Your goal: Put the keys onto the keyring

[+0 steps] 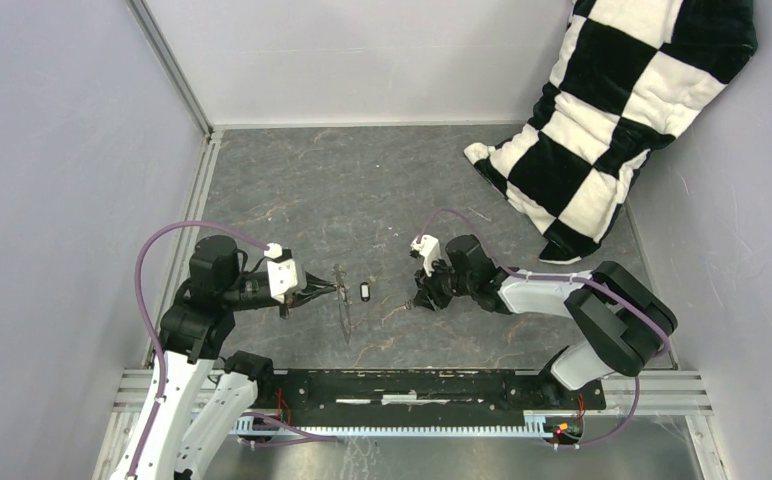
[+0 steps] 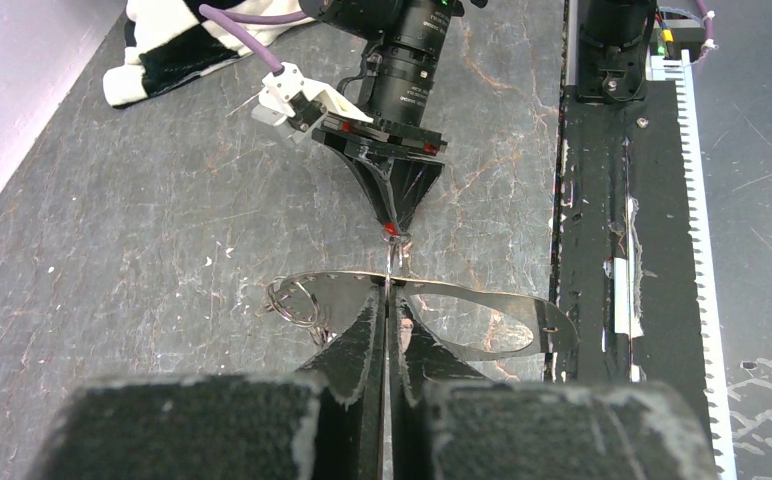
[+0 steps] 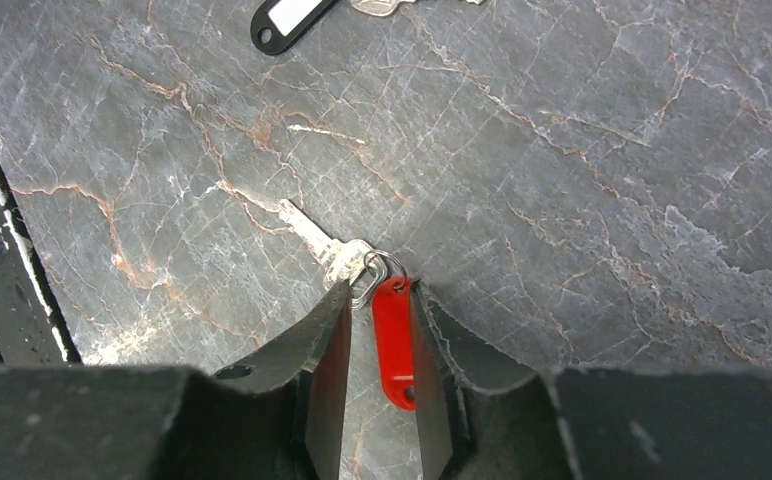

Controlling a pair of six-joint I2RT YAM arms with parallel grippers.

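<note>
My right claw straddles the red key, not yet pinching; my left claw clenches the keyring. The key looks light and slippery, so I'd pinch its flat tag.

The left arm has glossy black joint housings above white lower links. The right arm pairs a white forearm shell with bulky black elbow joints. A long purple cable loops beside the left arm and ends at a white connector block (the right arm carries a shorter purple cable and a similar block). The right wrist is a ribbed black cylinder. The left gripper and right gripper have matt black, wedge-shaped fingers tapering to thin tips, with scuffed pale edges.
</note>
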